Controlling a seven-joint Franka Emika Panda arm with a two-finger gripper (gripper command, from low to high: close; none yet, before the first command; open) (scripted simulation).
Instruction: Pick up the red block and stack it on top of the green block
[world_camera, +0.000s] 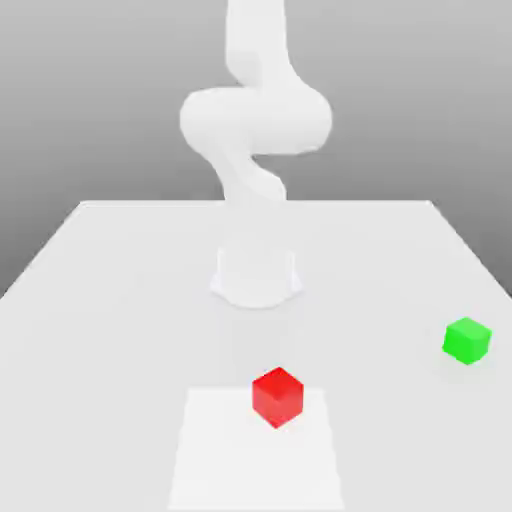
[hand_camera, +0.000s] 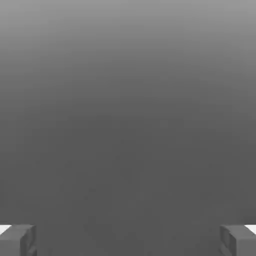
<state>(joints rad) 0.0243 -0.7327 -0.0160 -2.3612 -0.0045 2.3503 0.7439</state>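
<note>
On the white table (world_camera: 110, 300) my white arm (world_camera: 255, 130) is rising from its round base at the middle, bending up out of the frame's top. Nearer the camera a paler square patch (world_camera: 215, 460) is lying on the surface, the red block (world_camera: 277, 396) sitting on its far edge, resting flat. The green block (world_camera: 467, 340) is sitting well apart toward the exterior view's right, also on the table. My claw (hand_camera: 128, 240) is hanging with fingertips (hand_camera: 17, 240) spread wide apart, gripping nothing
</note>
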